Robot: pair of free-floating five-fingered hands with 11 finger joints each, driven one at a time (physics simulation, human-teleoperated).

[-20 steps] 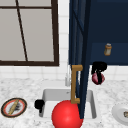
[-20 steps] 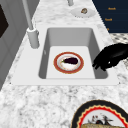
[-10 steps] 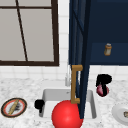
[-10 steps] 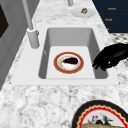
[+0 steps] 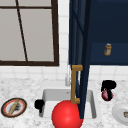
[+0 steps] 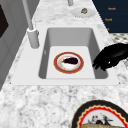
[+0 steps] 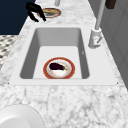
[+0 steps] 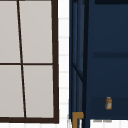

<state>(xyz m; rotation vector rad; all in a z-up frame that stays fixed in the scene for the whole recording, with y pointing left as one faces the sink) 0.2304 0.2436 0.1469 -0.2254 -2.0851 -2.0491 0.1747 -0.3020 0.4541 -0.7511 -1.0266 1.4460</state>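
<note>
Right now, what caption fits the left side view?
Robot hand hovering at the sink's edge beside a plated eggplant.

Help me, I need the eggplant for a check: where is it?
The eggplant lies on the red-rimmed plate on the sink floor in both side views.
</note>
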